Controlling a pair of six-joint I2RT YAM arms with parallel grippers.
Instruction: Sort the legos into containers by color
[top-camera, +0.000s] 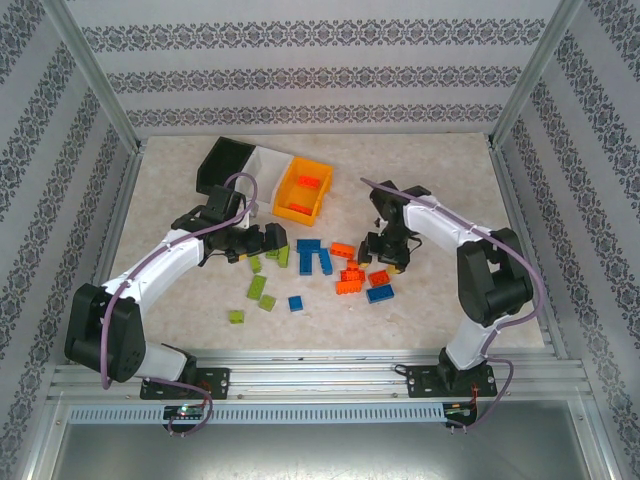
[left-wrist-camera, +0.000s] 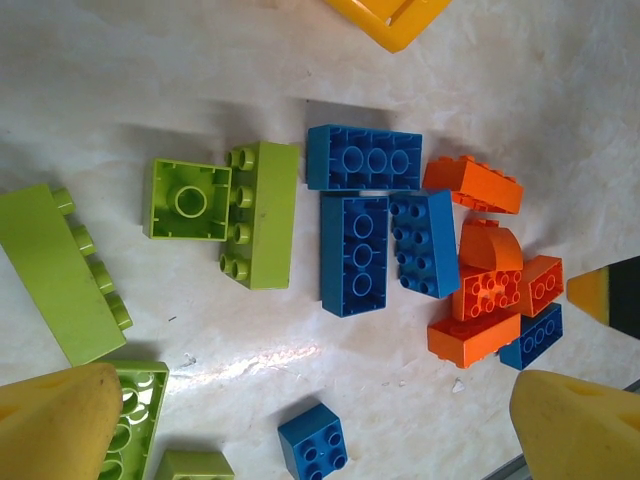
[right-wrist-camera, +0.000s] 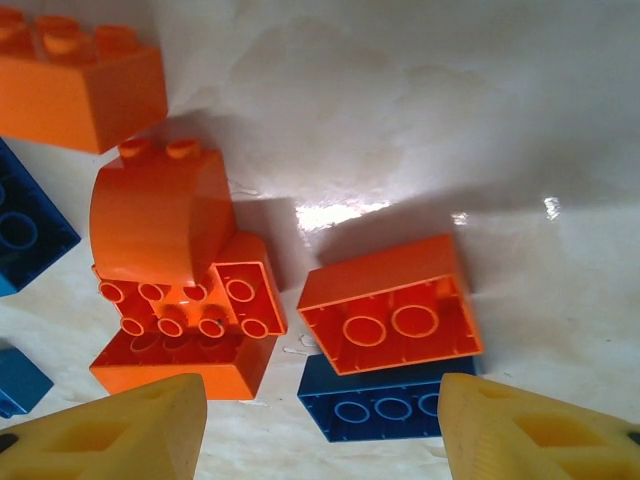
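The legos lie loose on the table between my two arms. Lime green bricks (left-wrist-camera: 262, 212) are to the left, blue ones (left-wrist-camera: 355, 250) in the middle, and an orange-red pile (left-wrist-camera: 487, 285) to the right. My left gripper (left-wrist-camera: 320, 428) hangs open over the lime green bricks. My right gripper (right-wrist-camera: 325, 435) is open above an upturned orange-red brick (right-wrist-camera: 390, 312) that leans on a blue brick (right-wrist-camera: 385, 410), beside an orange-red cluster (right-wrist-camera: 180, 290). The black (top-camera: 222, 160), white (top-camera: 268, 163) and orange-yellow (top-camera: 300, 195) bins stand joined at the back, and the orange-yellow one has orange-red bricks in it.
More lime green bricks (top-camera: 262, 290) and a single blue one (top-camera: 296, 303) lie toward the near edge. A metal frame rail (top-camera: 320, 360) runs along the table's front, and patterned walls close in the sides and back.
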